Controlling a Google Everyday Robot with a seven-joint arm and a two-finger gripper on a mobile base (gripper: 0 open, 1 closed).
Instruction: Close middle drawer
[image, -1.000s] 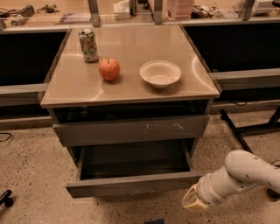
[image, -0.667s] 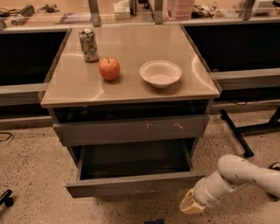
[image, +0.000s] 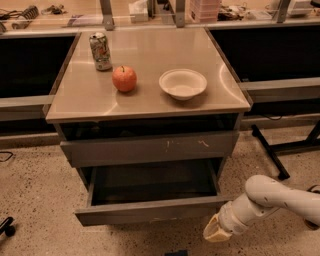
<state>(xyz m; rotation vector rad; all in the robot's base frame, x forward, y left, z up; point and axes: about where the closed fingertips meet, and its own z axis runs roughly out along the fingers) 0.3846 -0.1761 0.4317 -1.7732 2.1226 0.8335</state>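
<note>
Grey middle drawer (image: 150, 211) (open), gripper (image: 216, 232) beside corner

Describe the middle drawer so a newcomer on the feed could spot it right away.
Find the grey cabinet whose top carries a can, an apple and a white bowl. Below the scratched drawer front, the middle drawer is the one pulled out, dark inside showing, with the pincer just off its right front corner. Unlike its neighbour above, its front is plain and unmarked.
</note>
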